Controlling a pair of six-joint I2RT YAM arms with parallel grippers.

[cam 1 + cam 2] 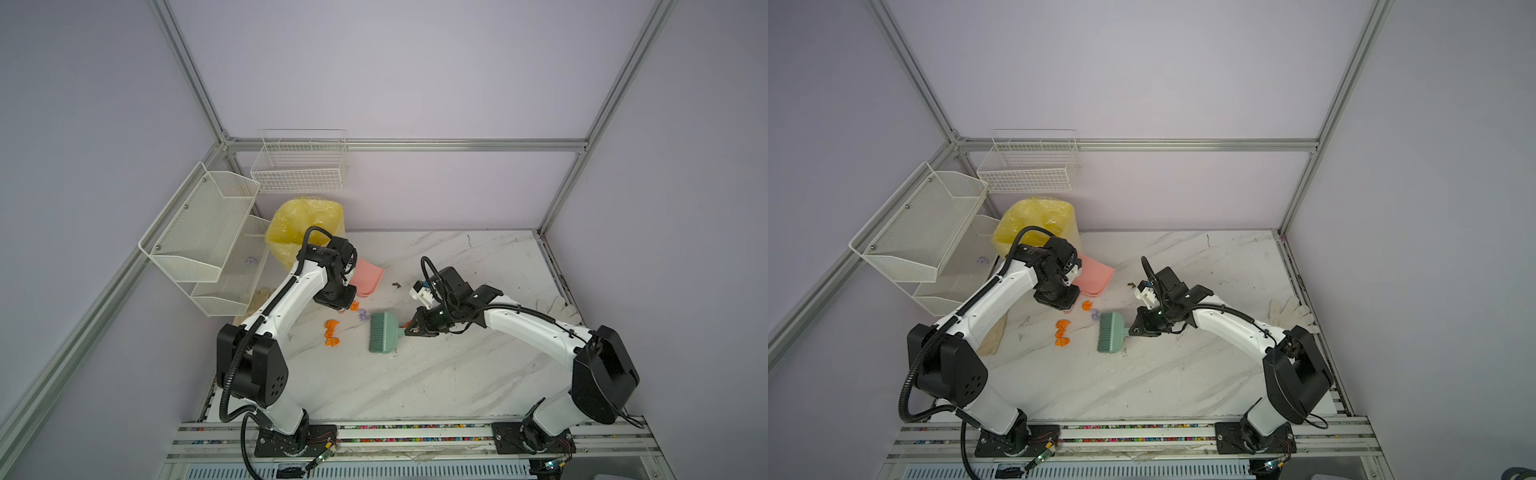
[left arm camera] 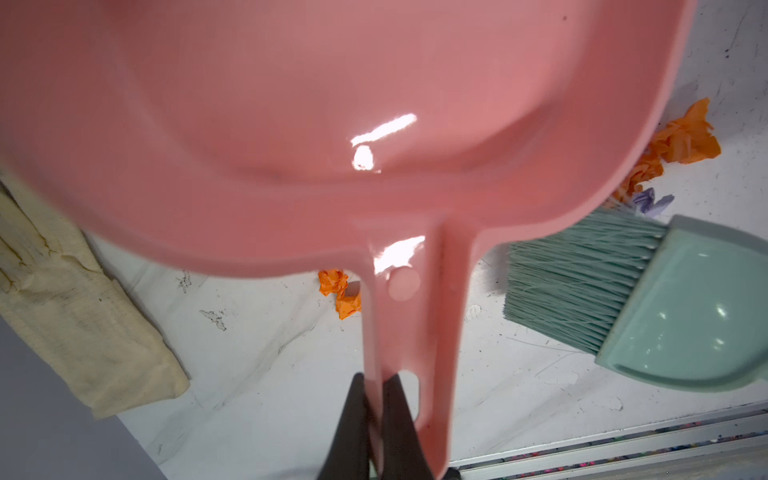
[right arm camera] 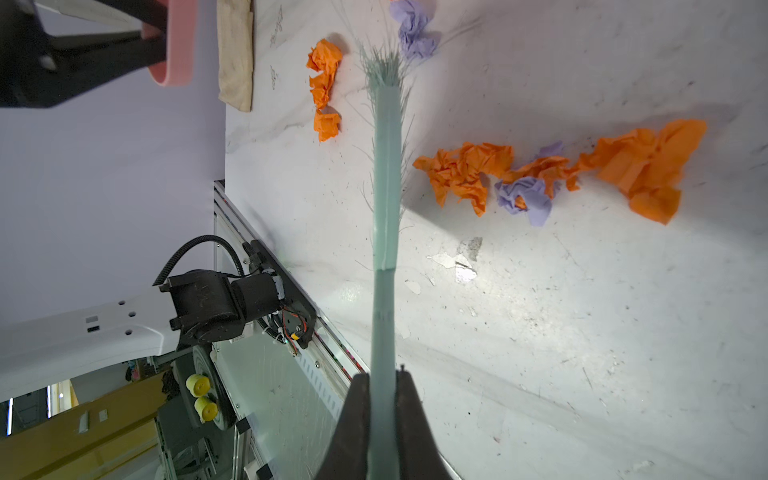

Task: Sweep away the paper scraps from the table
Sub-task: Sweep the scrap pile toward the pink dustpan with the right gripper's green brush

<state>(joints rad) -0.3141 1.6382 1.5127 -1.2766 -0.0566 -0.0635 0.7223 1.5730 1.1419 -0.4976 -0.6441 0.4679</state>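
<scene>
Paper scraps (image 3: 465, 174) flanking brush (image 1: 383, 332), left gripper (image 2: 376, 380) clamping dustpan (image 2: 332, 104), right gripper (image 3: 382, 378) clamping brush, table (image 1: 415, 382) front open

Paper scraps (image 3: 461, 174): crumpled orange and lilac wads, loose on table (image 1: 415, 374) (white marble, grey veins, scuffed). Biggest bunch strung in a row close ahead of right gripper (image 3: 382, 380), off to one side. Smaller wads farther out, near left gripper (image 2: 374, 382).

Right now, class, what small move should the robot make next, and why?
Probably lower the dustpan to the table beside the scraps. The left gripper holds it by the handle, apparently raised, while the right gripper holds the brush beside the loose scraps.
</scene>
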